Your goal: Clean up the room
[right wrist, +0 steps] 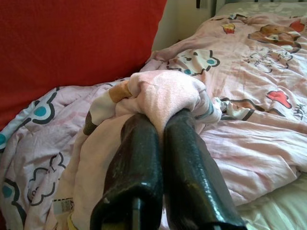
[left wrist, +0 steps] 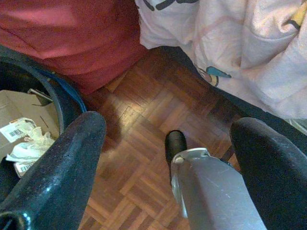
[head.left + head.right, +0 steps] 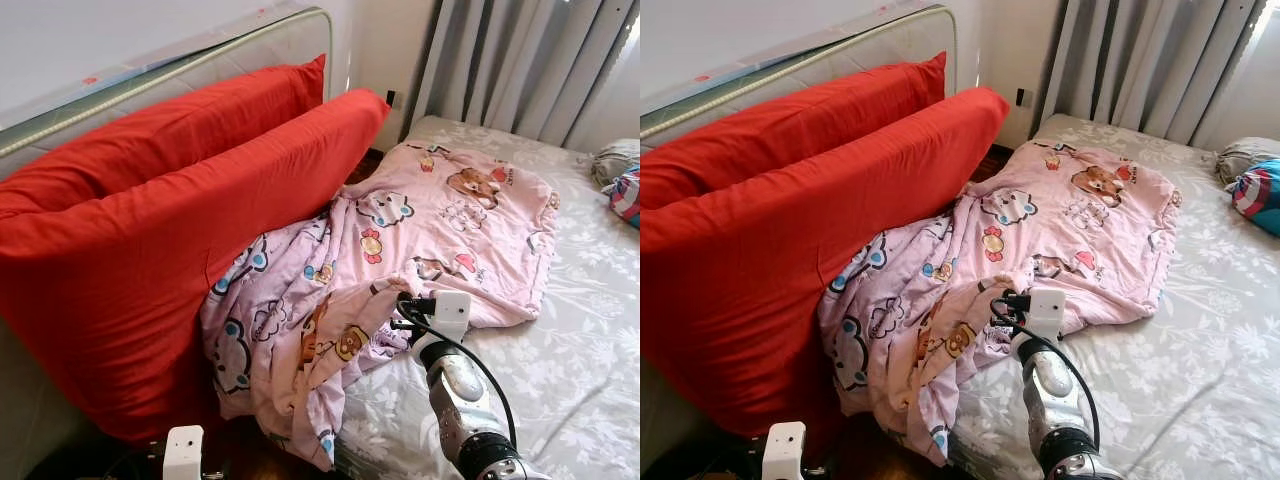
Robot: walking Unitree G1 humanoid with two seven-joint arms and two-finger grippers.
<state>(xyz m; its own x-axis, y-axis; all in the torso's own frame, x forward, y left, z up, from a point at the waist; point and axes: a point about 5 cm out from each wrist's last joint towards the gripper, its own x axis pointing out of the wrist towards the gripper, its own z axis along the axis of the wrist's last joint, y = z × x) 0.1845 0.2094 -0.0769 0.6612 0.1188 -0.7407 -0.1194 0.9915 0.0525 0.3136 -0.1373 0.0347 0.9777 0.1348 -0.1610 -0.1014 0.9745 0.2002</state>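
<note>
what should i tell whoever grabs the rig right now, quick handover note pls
Right claw: shut on a bunched fold of the pink cartoon blanket, near its lower edge on the bed.
Left claw: open, holding nothing, low over the wooden floor beside a bin with paper scraps in it.
Two red pillows lean against the headboard; the blanket is crumpled against them and hangs off the bed's edge.
Done: blanket gripped.
Left: spread or fold it flat. Some items lie at the bed's far corner.

A blanket (image 3: 400,260) lies on the bed (image 3: 580,370), right of two pillows (image 3: 150,230).
</note>
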